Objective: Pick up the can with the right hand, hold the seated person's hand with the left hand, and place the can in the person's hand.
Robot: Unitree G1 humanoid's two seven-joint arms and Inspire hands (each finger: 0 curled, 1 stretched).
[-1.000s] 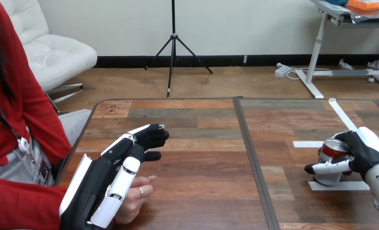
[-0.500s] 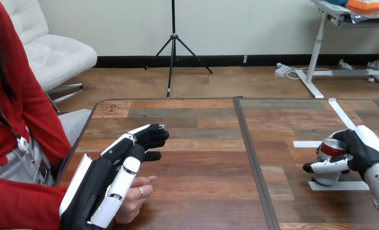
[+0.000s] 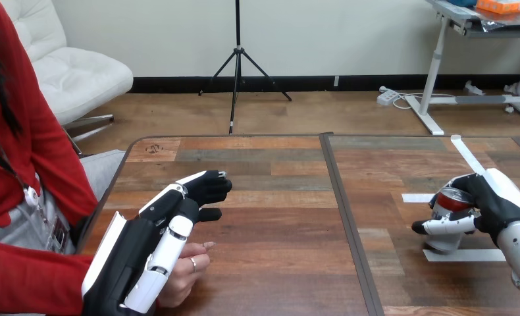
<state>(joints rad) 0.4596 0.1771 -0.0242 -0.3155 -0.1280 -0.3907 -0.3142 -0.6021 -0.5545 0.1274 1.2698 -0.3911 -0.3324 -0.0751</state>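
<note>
At the table's right, a silver can with a red top (image 3: 447, 209) is tilted, with my right hand (image 3: 497, 204) shut on it: the thumb crosses its front and the fingers wrap its far side. Its base is just above a white tape strip (image 3: 474, 255). My left hand (image 3: 168, 230) is at the lower left, its fingers reaching forward and relaxed. The person's hand (image 3: 188, 270) lies on the table under and beside it, touching it; I see no finger of mine curled round it.
More white tape marks (image 3: 468, 158) lie at the table's far right. A dark seam (image 3: 343, 210) runs front to back down the middle of the wooden table. The person's red sleeve (image 3: 27, 276) is at the lower left edge.
My right hand has moved the can slightly left and up from the tape strip. My left hand and the person's hand have not moved.
</note>
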